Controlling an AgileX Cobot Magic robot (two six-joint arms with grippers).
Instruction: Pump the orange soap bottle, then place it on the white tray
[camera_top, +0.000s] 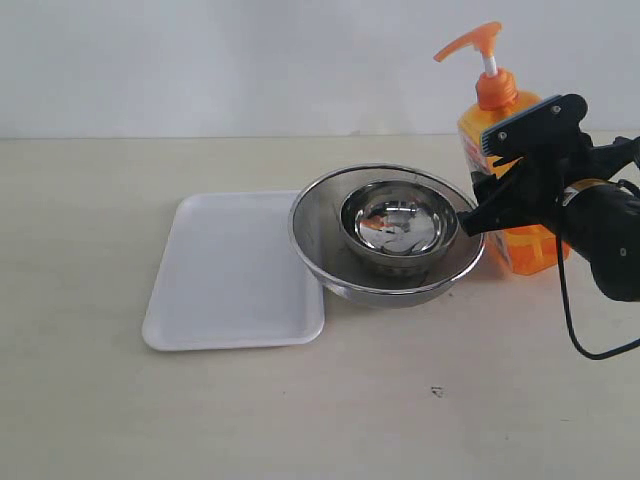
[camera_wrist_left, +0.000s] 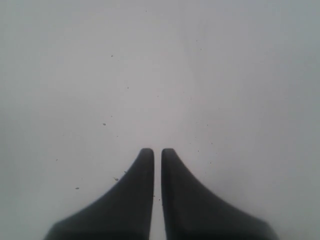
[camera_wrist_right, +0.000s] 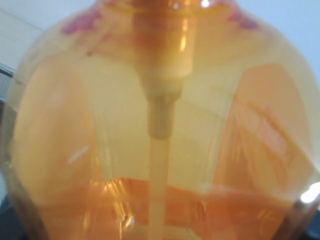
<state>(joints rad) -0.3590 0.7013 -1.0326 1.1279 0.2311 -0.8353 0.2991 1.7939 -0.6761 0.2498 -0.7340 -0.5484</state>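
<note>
The bottle (camera_top: 525, 250) is grasped by the right fingers (camera_top: 525, 128) and is kept upright at the right of the counter (camera_top: 300, 420), just beside two nested steel bowls (camera_top: 385, 235). The tray (camera_top: 230, 270) is overlapped by the larger bowl. The left fingers (camera_wrist_left: 142, 180) are clenched, with nothing held.

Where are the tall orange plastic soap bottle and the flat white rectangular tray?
tall orange plastic soap bottle (camera_top: 528, 250), exterior view, lower body.
flat white rectangular tray (camera_top: 225, 265), exterior view, bare floor.
</note>
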